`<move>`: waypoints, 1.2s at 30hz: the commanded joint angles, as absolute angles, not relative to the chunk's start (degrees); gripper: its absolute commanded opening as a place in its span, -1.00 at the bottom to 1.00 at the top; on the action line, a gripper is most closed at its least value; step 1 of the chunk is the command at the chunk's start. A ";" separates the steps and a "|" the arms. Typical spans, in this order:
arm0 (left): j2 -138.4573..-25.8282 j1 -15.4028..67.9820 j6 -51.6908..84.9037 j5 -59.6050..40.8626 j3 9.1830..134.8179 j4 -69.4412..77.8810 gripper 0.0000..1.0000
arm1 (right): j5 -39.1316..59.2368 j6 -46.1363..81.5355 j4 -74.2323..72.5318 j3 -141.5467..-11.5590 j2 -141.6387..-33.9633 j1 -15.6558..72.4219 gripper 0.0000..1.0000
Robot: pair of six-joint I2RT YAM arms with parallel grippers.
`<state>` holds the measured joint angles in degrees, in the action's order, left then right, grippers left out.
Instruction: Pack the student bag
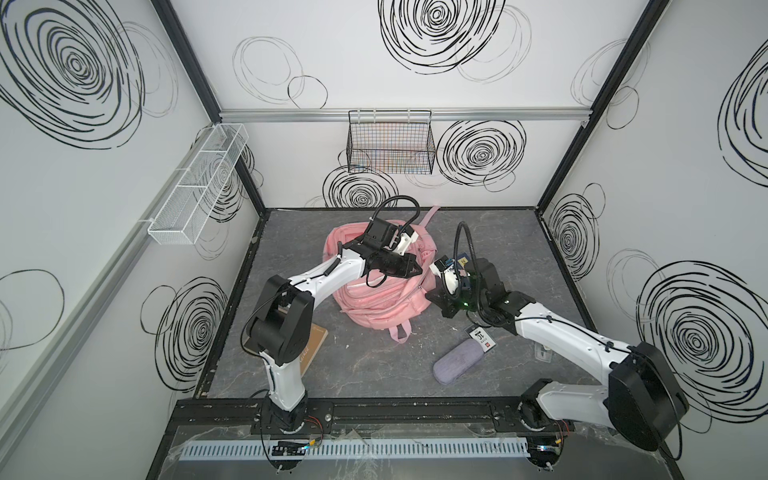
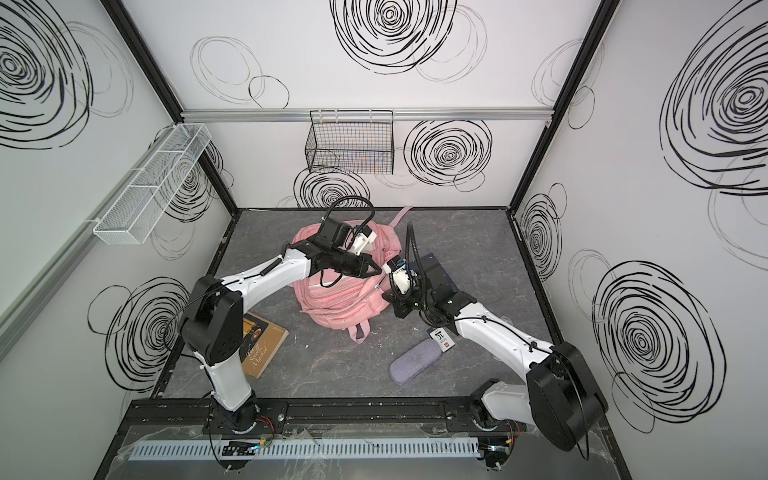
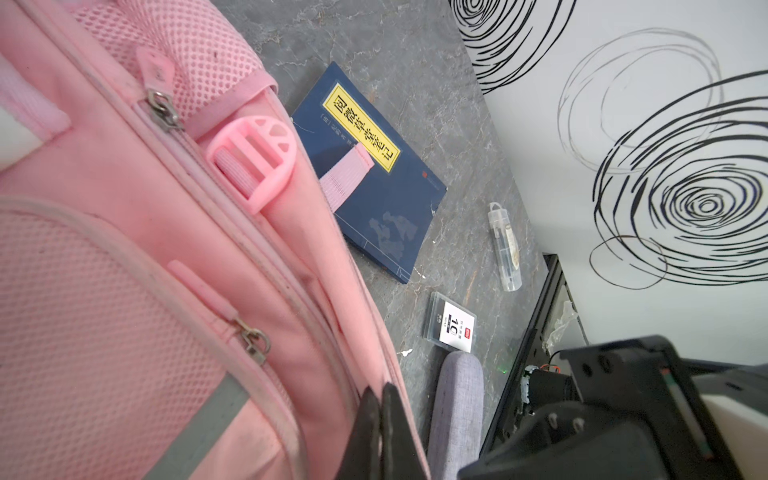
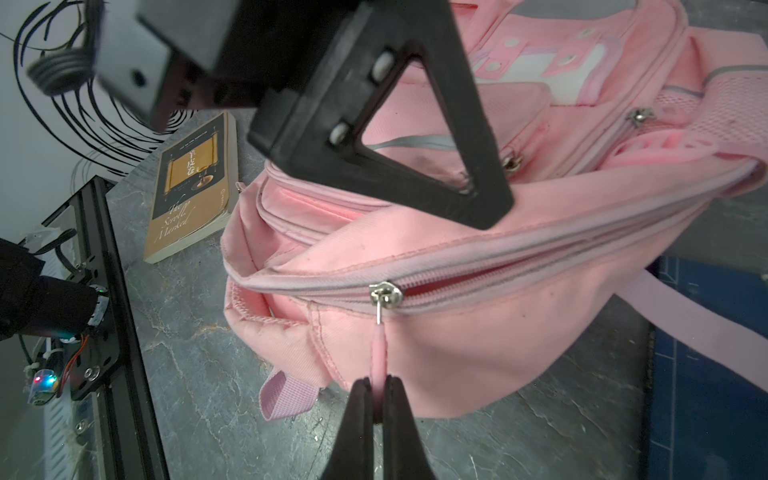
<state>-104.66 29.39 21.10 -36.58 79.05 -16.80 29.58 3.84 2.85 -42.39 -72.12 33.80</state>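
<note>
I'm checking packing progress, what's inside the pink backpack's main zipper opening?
In the student bag, only a thin slit of red lining shows beside the zipper slider; fabric hides everything deeper.

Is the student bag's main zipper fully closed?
No: beyond the metal slider of the student bag the zipper teeth stand apart, showing a red gap, while the right tool pinches the pink pull tab.

The student bag (image 1: 386,307) fills the middle of the table (image 1: 365,374); bare tabletop lies open at the front, between the brown book (image 2: 266,348) and the grey pouch (image 1: 457,364); the blue book (image 3: 374,208), card box (image 1: 483,338) and clear tube (image 3: 505,249) clutter the right side; the far right corner is free.
</note>
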 commanded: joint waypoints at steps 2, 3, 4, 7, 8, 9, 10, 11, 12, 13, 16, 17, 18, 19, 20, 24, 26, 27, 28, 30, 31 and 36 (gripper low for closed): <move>-101.05 27.33 25.97 -36.80 76.78 -5.49 -1.00 | 30.51 2.55 1.49 -43.46 -71.01 37.93 -1.00; -100.84 27.05 26.76 -36.98 76.24 -4.61 -1.00 | 30.33 2.70 1.34 -43.59 -71.17 38.91 -1.00; -100.58 26.83 27.42 -37.24 75.67 -3.82 -1.00 | 30.17 2.96 0.96 -43.63 -71.26 39.70 -1.00; -99.61 26.03 29.03 -37.29 74.24 -1.48 -1.00 | 30.32 4.31 -1.34 -43.16 -71.43 42.12 -1.00; -99.33 25.72 29.45 -37.18 73.89 -0.99 -1.00 | 30.32 4.69 -1.95 -43.12 -71.74 42.89 -1.00; -98.99 25.44 29.85 -37.18 73.46 -0.41 -1.00 | 30.24 5.04 -2.26 -43.13 -72.04 43.53 -1.00; -98.75 25.14 30.28 -37.24 73.10 0.03 -1.00 | 30.59 5.43 -2.49 -43.10 -72.41 43.76 -1.00; -98.47 24.86 30.70 -37.46 72.75 0.57 -1.00 | 31.50 6.14 -2.78 -43.07 -72.69 43.76 -1.00; -98.29 24.73 30.94 -37.89 72.59 0.85 -1.00 | 31.81 7.10 -2.90 -42.99 -72.99 43.68 -1.00; -98.22 24.62 30.94 -38.56 72.64 0.78 -1.00 | 31.67 7.78 -2.80 -43.01 -73.12 43.47 -1.00; -97.23 24.69 30.54 -39.89 72.70 -0.47 -0.49 | 30.68 8.70 -2.10 -43.04 -73.04 42.31 -1.00; -96.44 24.76 29.83 -39.98 72.60 -1.30 -0.24 | 30.27 8.73 -1.79 -43.01 -72.82 41.83 -1.00; -95.45 24.98 28.60 -39.52 72.68 -2.81 -0.09 | 30.15 8.70 -1.44 -43.07 -72.69 41.30 -1.00; -94.60 25.25 27.09 -38.45 72.84 -4.60 0.01 | 30.22 8.68 -1.11 -43.32 -72.58 40.94 -1.00; -93.56 25.55 25.12 -36.66 73.11 -7.35 0.07 | 30.32 8.56 -0.67 -43.46 -72.39 40.58 -1.00; -89.96 25.59 17.85 -31.48 71.68 -16.66 0.08 | 30.03 7.15 0.07 -43.31 -71.31 39.95 -1.00; -88.19 25.66 15.28 -30.73 69.61 -19.72 0.07 | 29.80 6.77 0.27 -43.08 -70.77 39.77 -1.00; -87.34 25.78 14.38 -30.67 68.48 -20.67 0.07 | 29.71 6.68 0.26 -42.89 -70.55 39.66 -1.00; -86.52 25.90 13.70 -30.86 67.19 -21.45 0.06 | 29.71 6.54 0.19 -42.70 -70.28 39.55 -1.00; -85.46 26.20 13.05 -32.06 64.98 -21.63 0.06 | 29.79 5.80 0.00 -42.22 -69.84 39.54 -1.00; -85.47 26.19 13.31 -33.06 63.99 -21.27 0.06 | 30.22 5.27 0.00 -41.97 -69.64 39.66 -1.00; -90.62 28.39 12.64 -36.55 65.40 -23.46 0.06 | 28.90 4.16 0.13 -40.87 -68.85 39.69 -1.00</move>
<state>-88.20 26.85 15.42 -34.17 64.38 -21.26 28.91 6.13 2.61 -41.15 -71.22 39.72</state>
